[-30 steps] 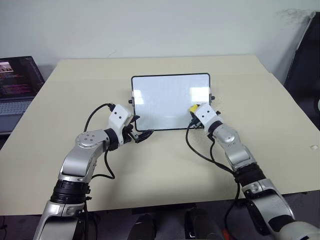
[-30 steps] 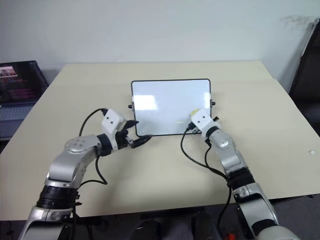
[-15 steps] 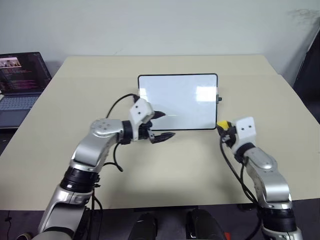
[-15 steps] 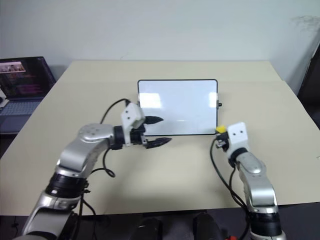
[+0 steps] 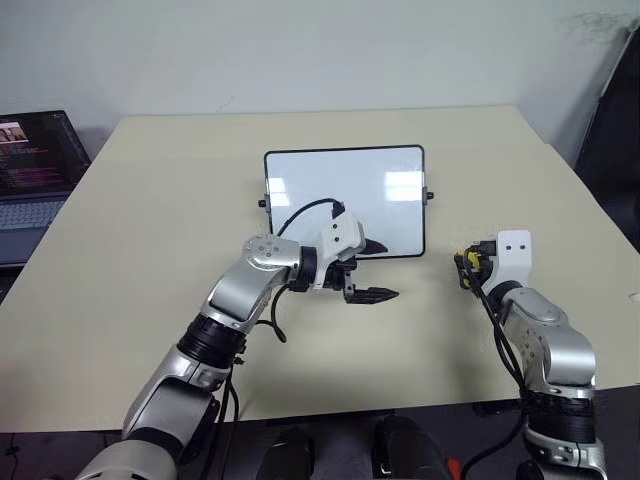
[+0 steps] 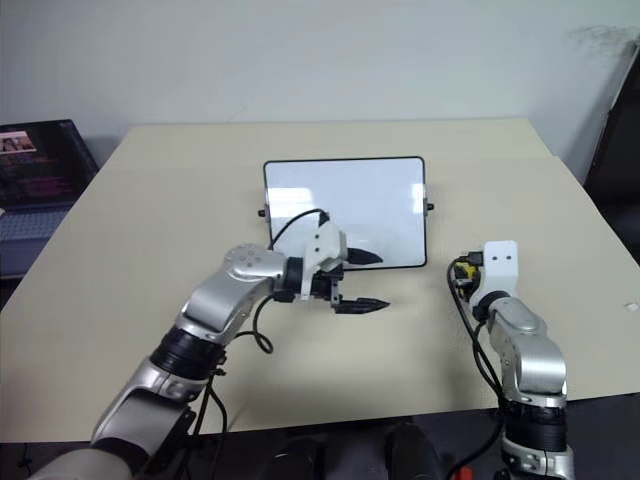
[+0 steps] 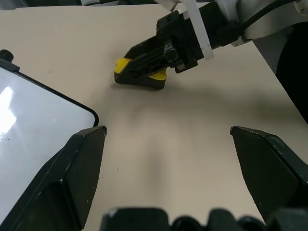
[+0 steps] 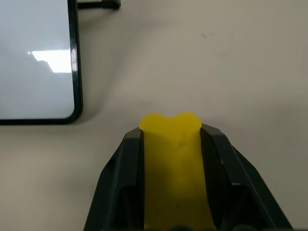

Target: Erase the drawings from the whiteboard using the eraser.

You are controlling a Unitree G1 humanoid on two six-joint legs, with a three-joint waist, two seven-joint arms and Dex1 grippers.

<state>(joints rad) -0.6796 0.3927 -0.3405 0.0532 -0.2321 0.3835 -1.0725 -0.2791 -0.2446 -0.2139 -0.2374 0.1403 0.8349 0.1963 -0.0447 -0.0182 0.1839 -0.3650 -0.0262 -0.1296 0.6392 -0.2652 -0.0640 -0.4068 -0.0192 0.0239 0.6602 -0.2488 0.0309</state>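
The whiteboard (image 5: 345,195) lies flat in the middle of the table, its surface white with light glare; the drawings are out of view. My right gripper (image 5: 463,268) is off the board, low over the table just past the board's near right corner. It is shut on the yellow eraser (image 8: 171,159), whose dark underside (image 7: 144,83) faces the table. My left gripper (image 5: 388,271) is open and points to the right. One finger (image 5: 372,247) is over the board's near edge, the other (image 5: 380,295) over the table. It holds nothing.
An open laptop (image 5: 30,165) sits at the far left, beyond the table's edge. A dark object (image 5: 615,110) stands at the far right. A small black knob (image 8: 98,4) sticks out from the board's right side. Bare table lies in front of the board.
My right gripper has carried the eraser off the board's right part to the table beside it. My left gripper has swung right along the board's near edge, still open.
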